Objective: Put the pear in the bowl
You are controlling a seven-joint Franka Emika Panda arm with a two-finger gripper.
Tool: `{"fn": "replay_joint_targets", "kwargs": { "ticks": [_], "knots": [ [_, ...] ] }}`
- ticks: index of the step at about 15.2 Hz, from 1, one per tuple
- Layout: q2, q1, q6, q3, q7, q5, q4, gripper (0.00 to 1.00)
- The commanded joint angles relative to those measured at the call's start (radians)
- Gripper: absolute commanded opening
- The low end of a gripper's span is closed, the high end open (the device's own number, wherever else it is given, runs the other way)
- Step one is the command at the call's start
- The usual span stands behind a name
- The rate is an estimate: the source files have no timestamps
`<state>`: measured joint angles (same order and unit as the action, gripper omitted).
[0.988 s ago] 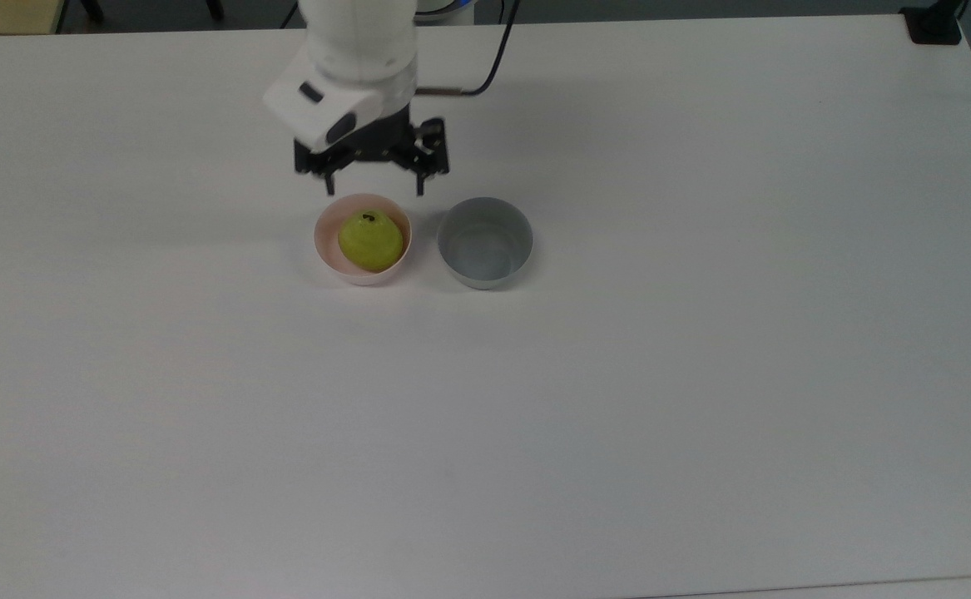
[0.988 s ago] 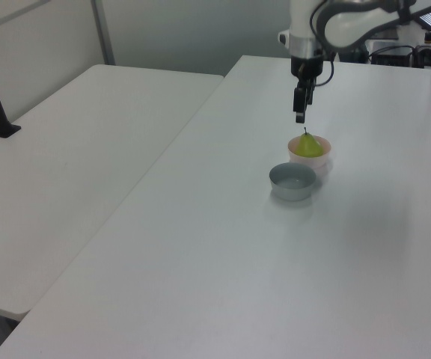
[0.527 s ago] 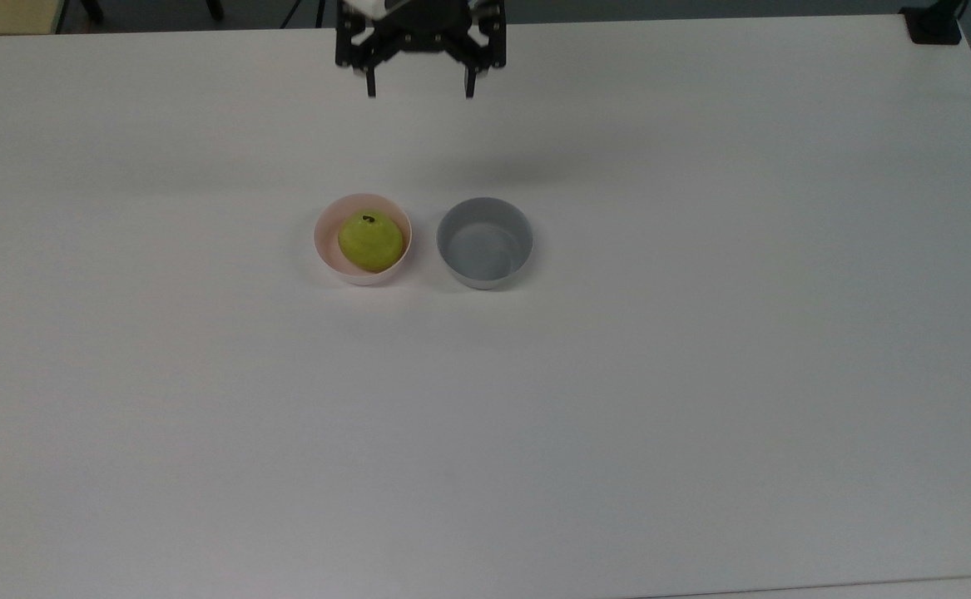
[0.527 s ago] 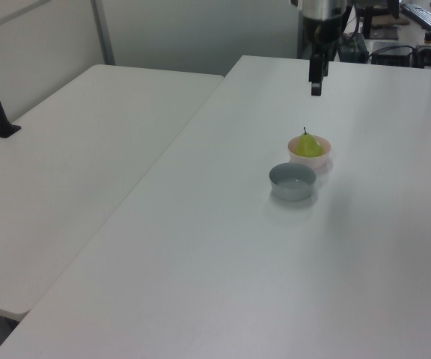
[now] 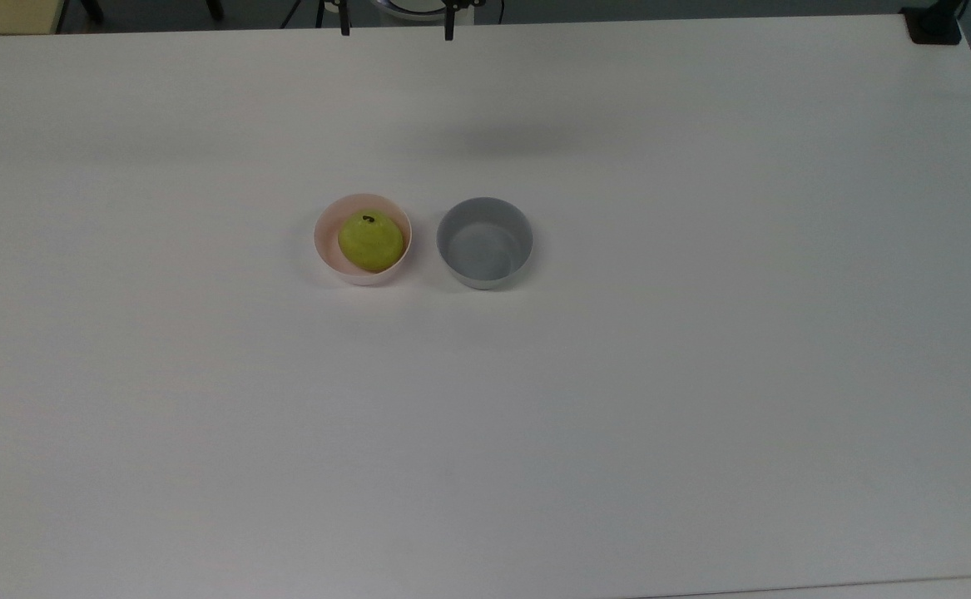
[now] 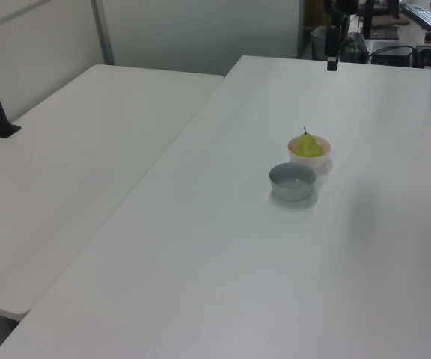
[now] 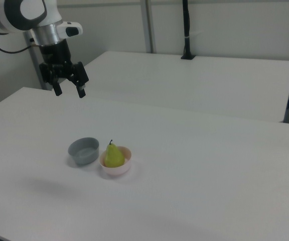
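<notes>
1. Pear, small glossy yellow-green fruit with a short dark stem, sits inside the small round pale pink plastic bowl in the top view, stem up. Plain grey bowl of the same size is just beside it on the top view's right, not touching, nothing in it. Both stand on the white table. At the top edge, two dark fingertips of the gripper poke into frame, set wide apart, nothing between them, well apart from the bowls.
2. Left view: pear stands upright in the pink bowl, its top above the rim. Grey bowl is nearer the camera, just beside the pink one. Gripper is seen edge-on at the top, so the finger gap can't be read here. A second white table adjoins on the left view's left.
3. Right view: gripper is in full sight, hanging high above the table's far corner, fingers spread wide, holding nothing, touching nothing. White arm is above it. Pear is in the pink bowl, with the grey bowl on the right view's left.
</notes>
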<state>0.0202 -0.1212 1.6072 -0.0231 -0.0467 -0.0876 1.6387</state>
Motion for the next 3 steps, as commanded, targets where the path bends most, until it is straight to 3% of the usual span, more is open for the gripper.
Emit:
{"fn": "replay_joint_targets", "kwargs": {
  "ticks": [1,3],
  "knots": [
    [0.001,-0.009,-0.032,-0.001,-0.007,0.008,-0.003,1.0],
    [0.001,-0.006,-0.039,-0.001,-0.002,0.008,-0.008,1.0]
  ]
}}
